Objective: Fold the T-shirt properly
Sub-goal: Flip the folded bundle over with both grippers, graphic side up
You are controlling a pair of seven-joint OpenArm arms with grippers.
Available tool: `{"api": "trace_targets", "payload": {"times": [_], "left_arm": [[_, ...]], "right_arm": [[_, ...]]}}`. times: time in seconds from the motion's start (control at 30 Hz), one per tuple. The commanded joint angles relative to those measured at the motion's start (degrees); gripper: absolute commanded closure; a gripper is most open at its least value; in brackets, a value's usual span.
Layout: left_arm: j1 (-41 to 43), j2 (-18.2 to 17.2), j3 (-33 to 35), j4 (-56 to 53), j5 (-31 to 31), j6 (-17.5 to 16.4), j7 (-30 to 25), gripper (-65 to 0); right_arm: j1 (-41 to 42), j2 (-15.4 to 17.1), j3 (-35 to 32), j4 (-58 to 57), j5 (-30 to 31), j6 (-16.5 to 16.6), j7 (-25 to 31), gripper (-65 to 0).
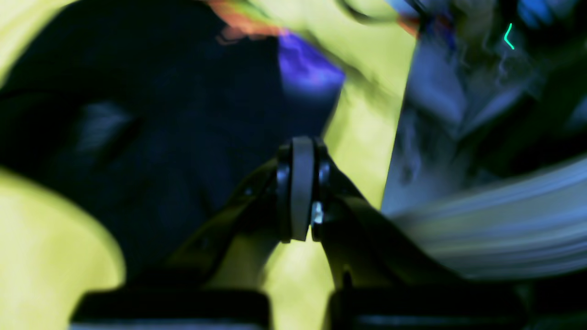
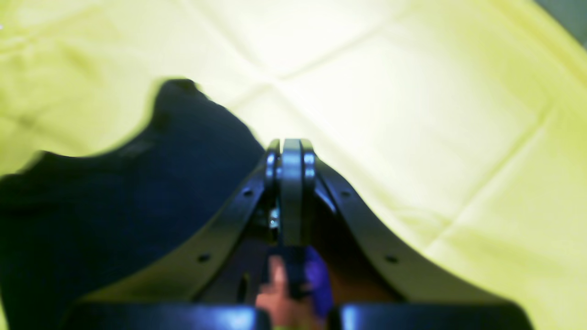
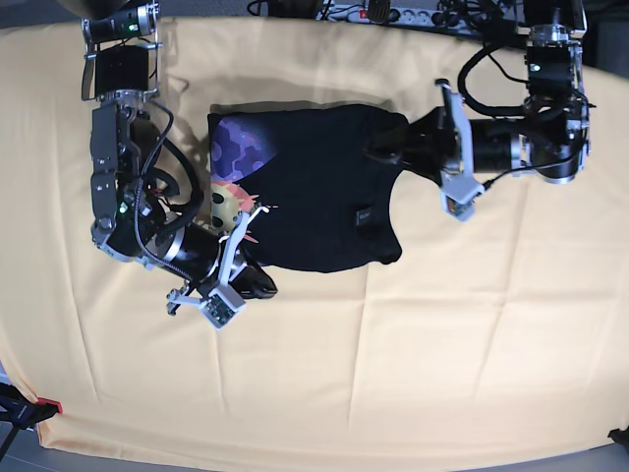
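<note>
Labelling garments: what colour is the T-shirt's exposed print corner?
Purple, on the black T-shirt; the base view shows it best.

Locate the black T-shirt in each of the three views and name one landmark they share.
Left wrist: T-shirt fills the left and centre.
Right wrist: T-shirt lies lower left.
Base: T-shirt sits upper centre.
Shared landmark: the yellow cloth beneath it.

A pale yellow cloth (image 3: pixel 413 354) covers the table, creased in a grid of fold lines. Cables and a power strip (image 3: pixel 393 12) lie along the far edge.
</note>
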Motion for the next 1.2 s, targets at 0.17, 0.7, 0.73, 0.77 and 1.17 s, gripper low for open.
{"api": "trace_targets", "payload": {"times": [0.17,0.7,0.73,0.77,1.17], "left_arm": [[-0.5,-0.7,17.6,2.6,22.9,-0.3,-9.0,0.0],[-12.0,-2.6,27.6,-14.6,45.6,0.7,-26.1,0.0],[-13.2,-2.6,27.6,-16.6,45.6,0.7,-27.3,0.0],[-14.5,-2.5,27.6,-18.4,45.6,0.7,-28.2,0.0],[-22.5,-2.3,27.6,-32.2,54.6,0.5,-51.3,0.0]], "right_arm": [[8.8,4.9,-2.0,-12.8,1.5,0.1,1.0,0.0],[4.2,12.4,-10.8,-17.0,16.5,0.1,-11.0,0.0],[3.4,13.0,-10.7,-16.0,18.2,0.1,-11.7,0.0],[2.5,13.5,-10.5,-14.8,19.6,0.1,-11.9,0.0],[-16.7,11.5,-3.2,1.6,18.5,0.1,-10.2,0.0]]}}
